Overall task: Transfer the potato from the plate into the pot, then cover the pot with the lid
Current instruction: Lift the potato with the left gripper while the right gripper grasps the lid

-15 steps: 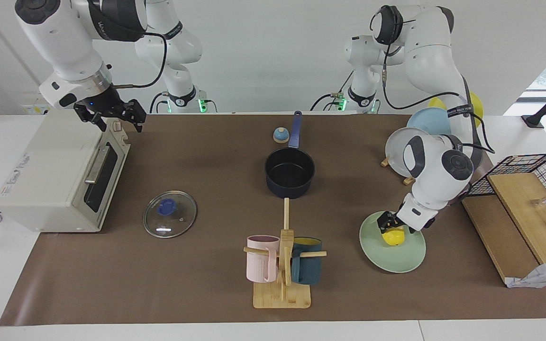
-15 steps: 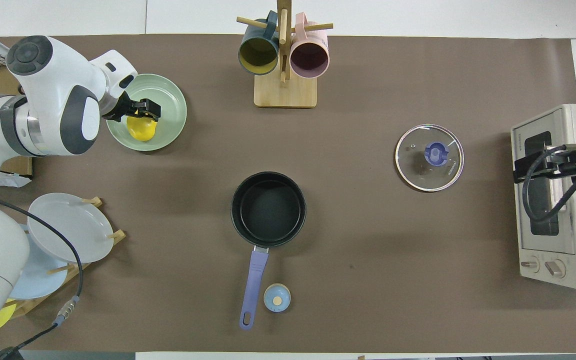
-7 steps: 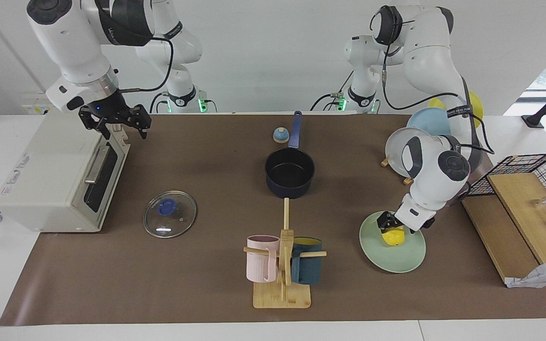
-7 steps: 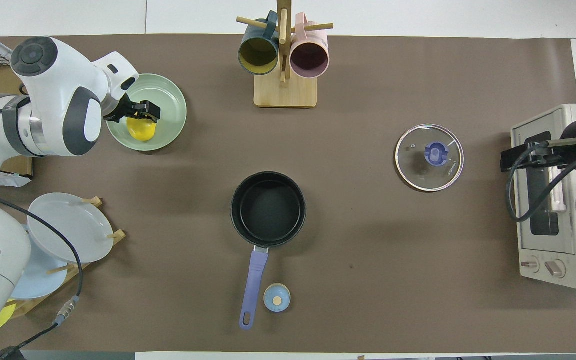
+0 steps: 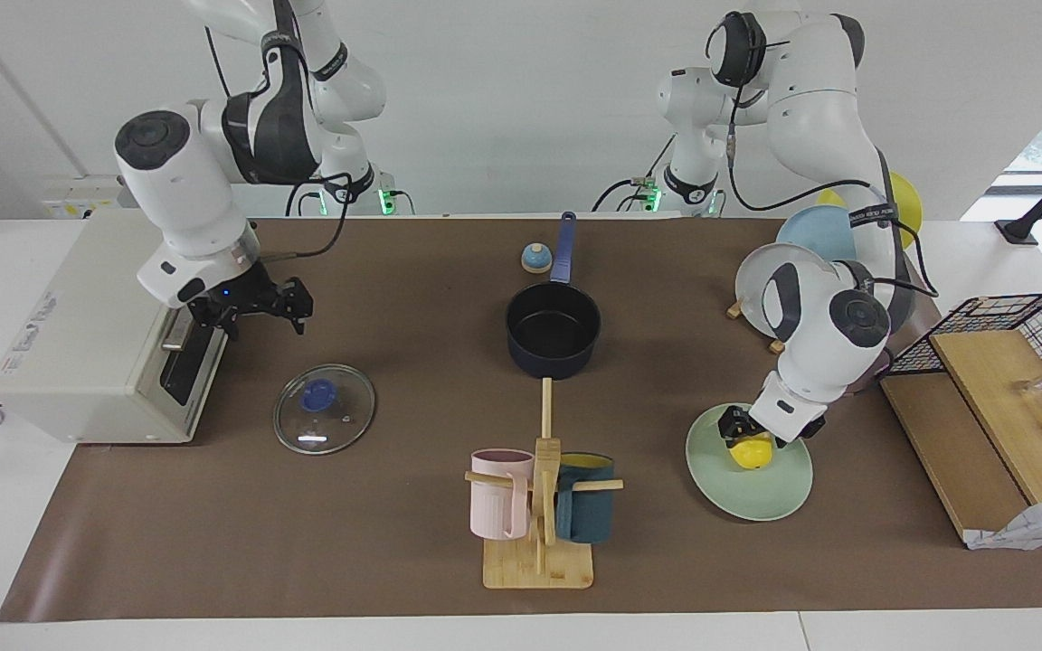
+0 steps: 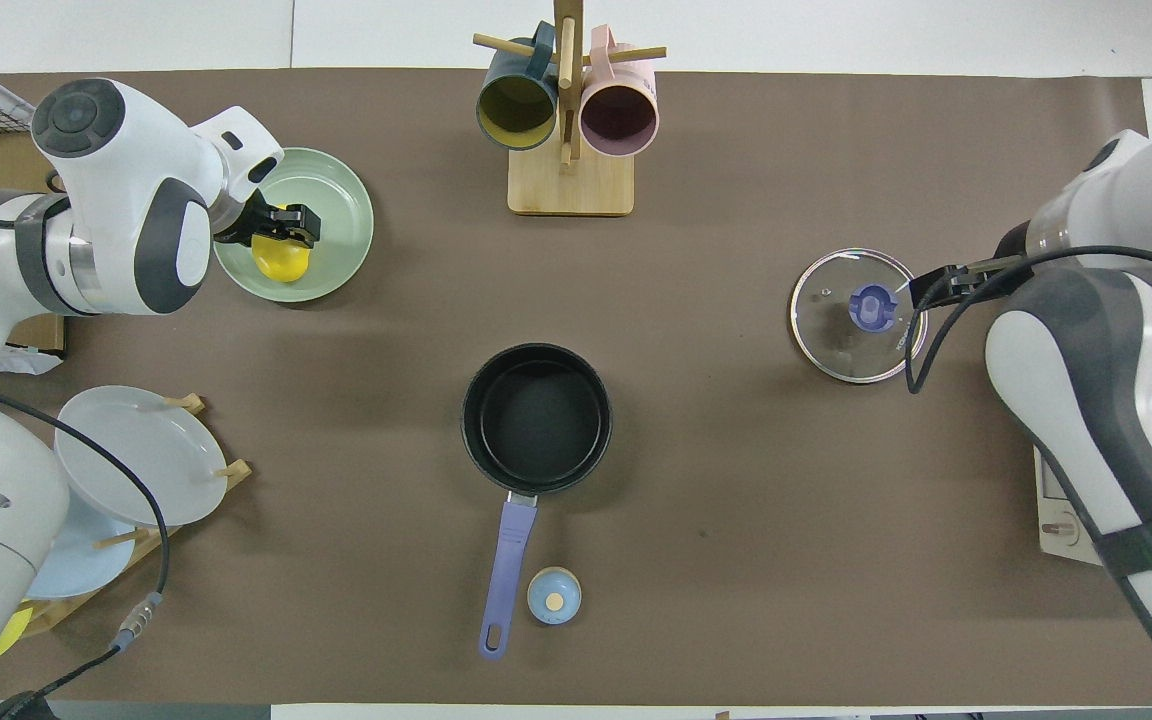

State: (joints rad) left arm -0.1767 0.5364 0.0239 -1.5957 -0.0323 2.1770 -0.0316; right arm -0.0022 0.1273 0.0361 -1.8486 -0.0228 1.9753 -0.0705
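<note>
The yellow potato (image 5: 752,454) (image 6: 281,260) lies on the mint-green plate (image 5: 761,497) (image 6: 344,205) toward the left arm's end of the table. My left gripper (image 5: 740,432) (image 6: 279,222) is down on the potato, its fingers still wide open around the top. The navy pot (image 5: 554,330) (image 6: 536,418) stands empty mid-table, its handle toward the robots. The glass lid (image 5: 324,420) (image 6: 841,335) lies flat toward the right arm's end. My right gripper (image 5: 260,307) (image 6: 936,287) is open and empty in the air, over the mat by the lid's edge.
A toaster oven (image 5: 96,334) stands at the right arm's end. A mug rack (image 5: 539,506) (image 6: 568,110) stands farther from the robots than the pot. A small bell (image 5: 535,259) (image 6: 554,596) sits beside the pot handle. A plate rack (image 5: 810,244) (image 6: 126,470) and a wire basket (image 5: 1018,325) are at the left arm's end.
My right arm has swung down from above the toaster oven to the lid's edge. My left gripper has stayed on the potato and the potato has hardly moved.
</note>
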